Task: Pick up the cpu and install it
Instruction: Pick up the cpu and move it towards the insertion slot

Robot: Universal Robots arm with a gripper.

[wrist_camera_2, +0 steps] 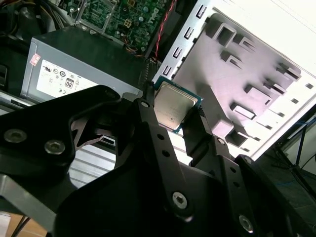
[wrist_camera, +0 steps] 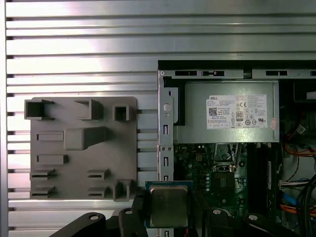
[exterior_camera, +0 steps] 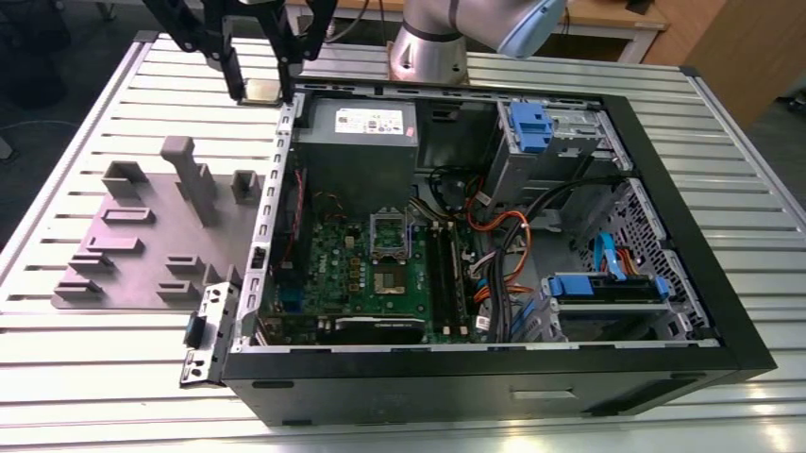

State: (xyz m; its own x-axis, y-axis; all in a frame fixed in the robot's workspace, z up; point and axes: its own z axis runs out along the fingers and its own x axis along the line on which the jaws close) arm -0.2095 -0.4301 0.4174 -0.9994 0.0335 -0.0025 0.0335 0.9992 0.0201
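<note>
The matte black gripper (exterior_camera: 263,92) is clamped on the flat, square, silver-topped cpu (wrist_camera: 169,205) above the case's (exterior_camera: 285,142) perforated metal wall, at the exterior view's upper left.

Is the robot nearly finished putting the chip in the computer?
Picked up: the cpu is clamped in the jaws. In hand: it hangs over the case edge beside the power supply. Left: the socket on the motherboard has no chip in it.

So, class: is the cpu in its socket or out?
Out: the hand grips the cpu above the case edge, apart from the socket.
</note>
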